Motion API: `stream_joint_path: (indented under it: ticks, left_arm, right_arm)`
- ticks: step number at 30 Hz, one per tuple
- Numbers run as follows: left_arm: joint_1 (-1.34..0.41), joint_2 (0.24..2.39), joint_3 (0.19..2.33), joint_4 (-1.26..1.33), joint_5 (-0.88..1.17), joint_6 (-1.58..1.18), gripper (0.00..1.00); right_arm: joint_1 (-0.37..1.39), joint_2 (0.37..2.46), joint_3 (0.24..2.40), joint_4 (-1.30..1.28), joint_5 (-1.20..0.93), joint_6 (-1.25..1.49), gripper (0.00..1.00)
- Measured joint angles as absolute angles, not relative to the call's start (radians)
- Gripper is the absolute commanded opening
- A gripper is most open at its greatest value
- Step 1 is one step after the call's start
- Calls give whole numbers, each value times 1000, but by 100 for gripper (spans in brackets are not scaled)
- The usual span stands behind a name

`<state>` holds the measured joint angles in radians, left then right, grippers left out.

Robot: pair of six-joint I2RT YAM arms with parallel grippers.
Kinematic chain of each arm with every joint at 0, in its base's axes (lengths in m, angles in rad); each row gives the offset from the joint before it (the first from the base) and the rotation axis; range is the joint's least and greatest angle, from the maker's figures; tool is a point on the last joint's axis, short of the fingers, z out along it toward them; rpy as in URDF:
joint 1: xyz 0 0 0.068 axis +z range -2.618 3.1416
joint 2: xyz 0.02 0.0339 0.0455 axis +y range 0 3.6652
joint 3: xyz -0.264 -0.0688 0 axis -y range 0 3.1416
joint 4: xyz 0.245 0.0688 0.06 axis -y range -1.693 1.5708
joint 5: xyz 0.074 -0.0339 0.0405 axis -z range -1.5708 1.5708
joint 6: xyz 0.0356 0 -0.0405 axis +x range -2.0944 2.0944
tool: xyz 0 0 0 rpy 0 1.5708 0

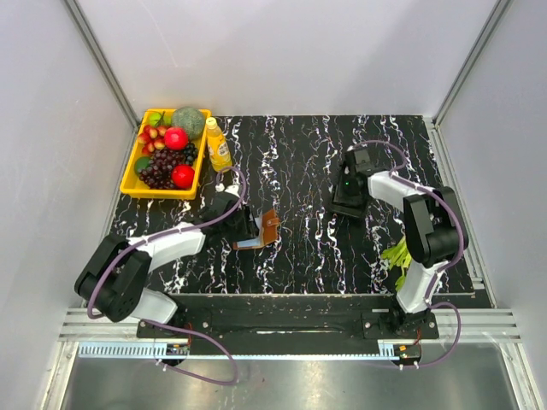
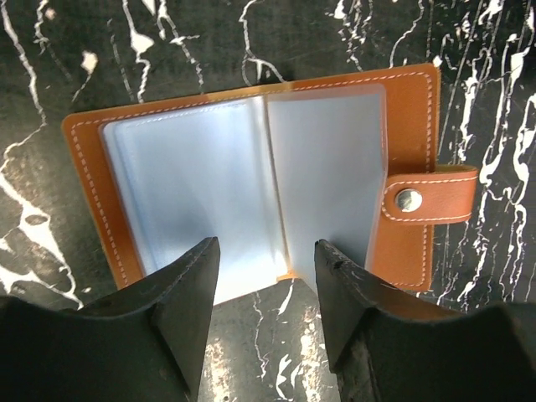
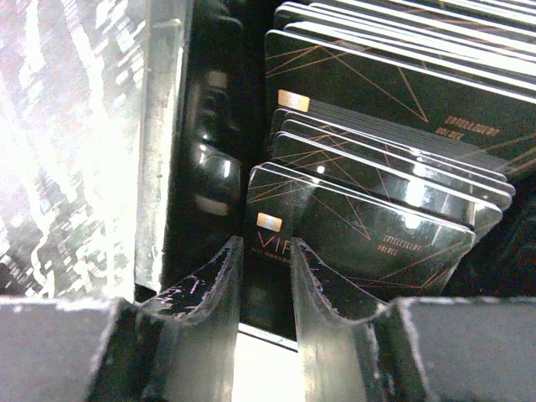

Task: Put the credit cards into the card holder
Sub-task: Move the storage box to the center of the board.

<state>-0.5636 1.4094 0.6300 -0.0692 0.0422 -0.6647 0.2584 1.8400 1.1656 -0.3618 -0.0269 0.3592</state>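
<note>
Brown card holder (image 2: 410, 109) open flat, black credit cards (image 3: 377, 234) stacked

One card holder (image 2: 410, 117), one black box (image 1: 349, 203) of overlapping cards (image 3: 360, 226) too many to count, one yellow basket (image 1: 162, 193), one bottle (image 1: 218, 145).

from high up at six o'clock, looking down on the whole table (image 1: 308, 171). left wrist: very close over the card holder (image 2: 414, 109), near the middle from above. right wrist: very close to the credit cards (image 3: 368, 234), just right of the middle from above.
</note>
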Motion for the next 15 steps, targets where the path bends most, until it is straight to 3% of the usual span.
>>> stream_joint_path:
  ticks: [9, 15]
  left_arm:
    - [-574, 1477, 687, -52, 95, -654, 51]
    - [-591, 1509, 699, -53, 89, -651, 51]
  right_arm:
    - [439, 1806, 1087, -276, -134, 474, 38]
    - [488, 1771, 1065, -274, -147, 462, 46]
